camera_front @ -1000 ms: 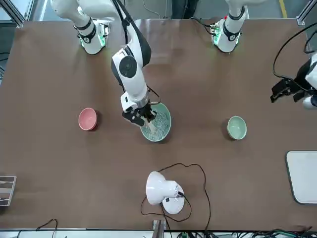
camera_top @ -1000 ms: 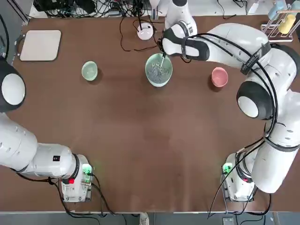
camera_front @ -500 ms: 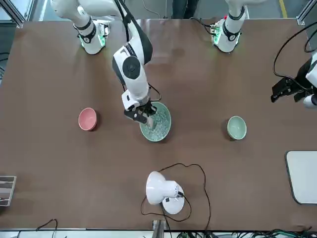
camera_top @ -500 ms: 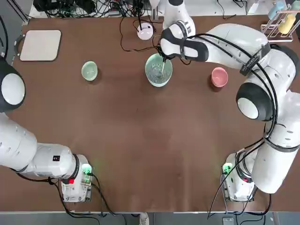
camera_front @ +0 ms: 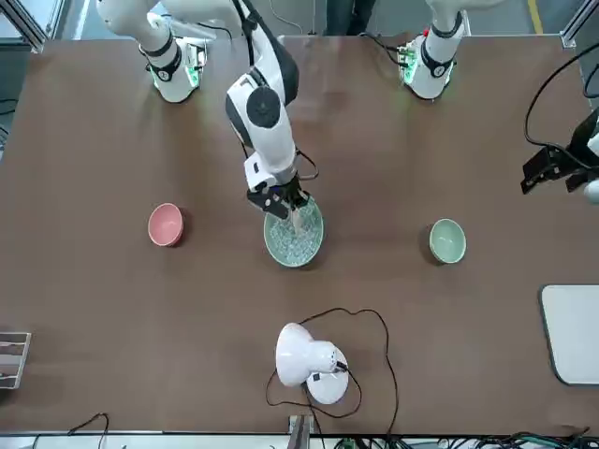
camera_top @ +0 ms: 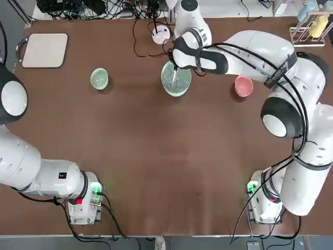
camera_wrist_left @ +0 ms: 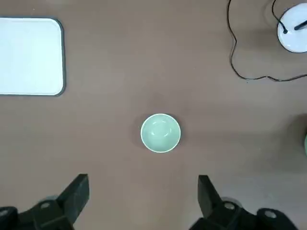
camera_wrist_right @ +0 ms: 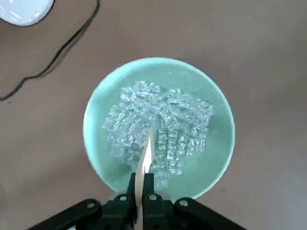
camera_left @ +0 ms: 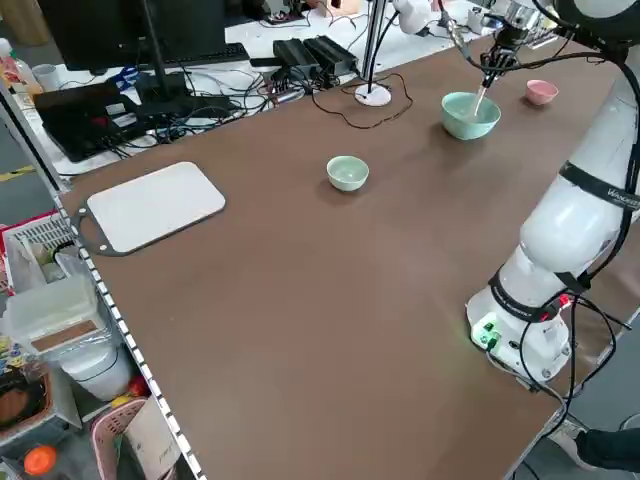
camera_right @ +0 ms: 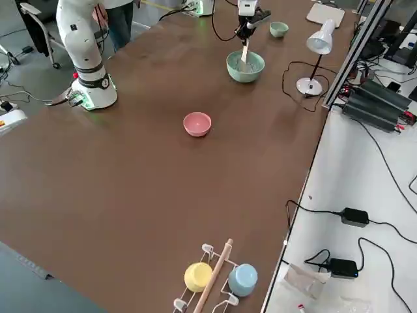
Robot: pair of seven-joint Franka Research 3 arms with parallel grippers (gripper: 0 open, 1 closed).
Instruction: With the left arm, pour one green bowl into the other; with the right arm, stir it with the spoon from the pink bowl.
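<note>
The wide mint-green bowl (camera_top: 176, 82) (camera_front: 294, 239) (camera_wrist_right: 218, 158) stands at the far middle of the table and holds a heap of clear, ice-like pieces. My right gripper (camera_top: 175, 64) (camera_front: 282, 200) (camera_wrist_right: 141, 192) hangs over its rim, shut on the flat handle of the wooden spoon (camera_wrist_right: 146, 154), whose tip is down among the pieces. The small sage-green bowl (camera_top: 99, 78) (camera_wrist_left: 160, 133) stands upright and looks empty, to the left of the big one. My left gripper (camera_wrist_left: 144, 184) (camera_front: 550, 168) hovers open, high above it. The pink bowl (camera_top: 243, 85) (camera_front: 166, 224) sits to the right.
A white desk lamp (camera_top: 161, 34) (camera_front: 306, 360) with a looping black cable stands just behind the big bowl. A white board (camera_top: 45, 50) lies at the far left corner. A cup rack (camera_top: 312, 23) stands at the far right corner.
My right gripper has swept the spoon across the big bowl toward the robot's left. The left gripper has drifted slightly and stays open.
</note>
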